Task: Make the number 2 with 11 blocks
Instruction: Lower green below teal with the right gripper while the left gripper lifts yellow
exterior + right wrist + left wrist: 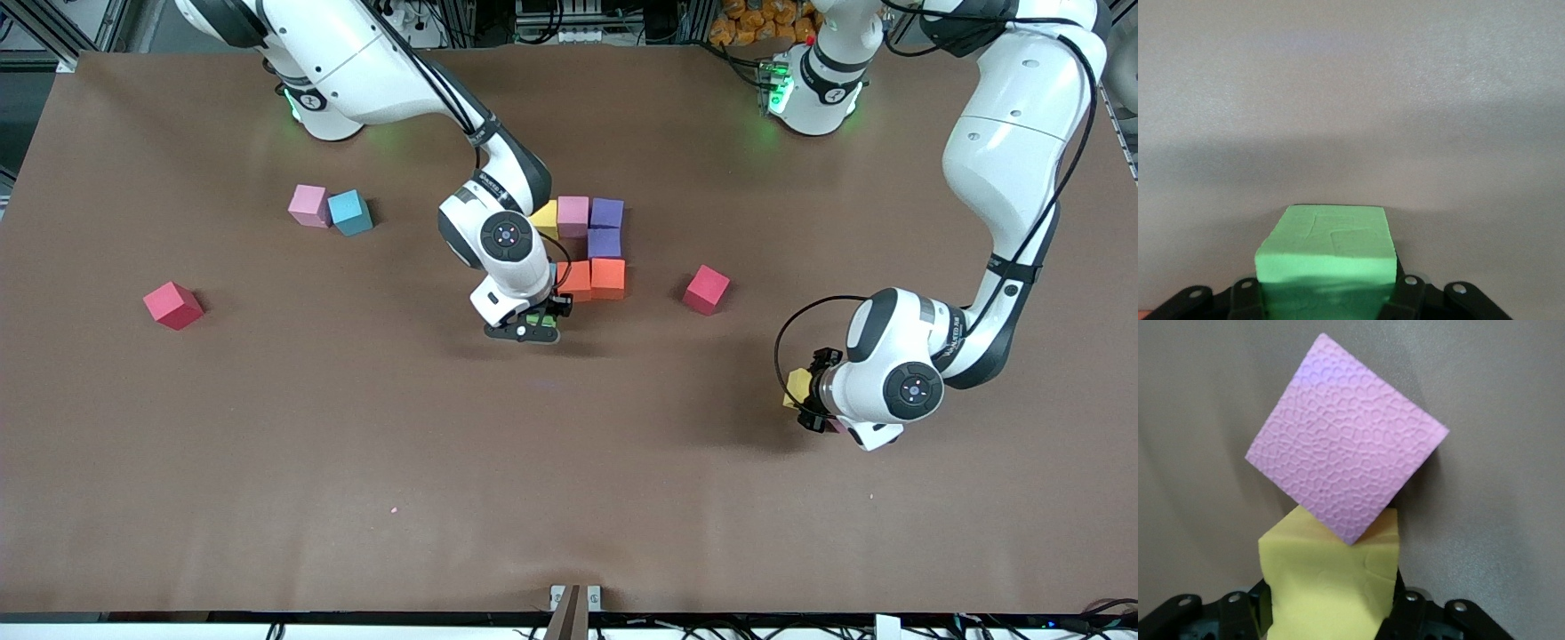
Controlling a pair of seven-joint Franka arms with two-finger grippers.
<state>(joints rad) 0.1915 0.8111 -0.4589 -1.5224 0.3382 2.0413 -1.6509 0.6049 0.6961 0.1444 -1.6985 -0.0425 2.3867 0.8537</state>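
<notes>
Partial number 2 [589, 246]: seven blocks clustered mid-tabletop, toward the robots' edge. Right gripper [532, 327], fingers clamped on green block [1328, 263], just beside the orange pair. Left gripper [811, 402] closed around yellow block [1328, 587]; pink block [1346, 457] touching it.

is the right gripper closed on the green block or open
Shut on it: the right gripper has the green block between its fingers.

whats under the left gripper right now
The left gripper is closed on a yellow block. A pink block lies on the table beside it, touching it. The arm hides most of the pink block in the front view.
</notes>
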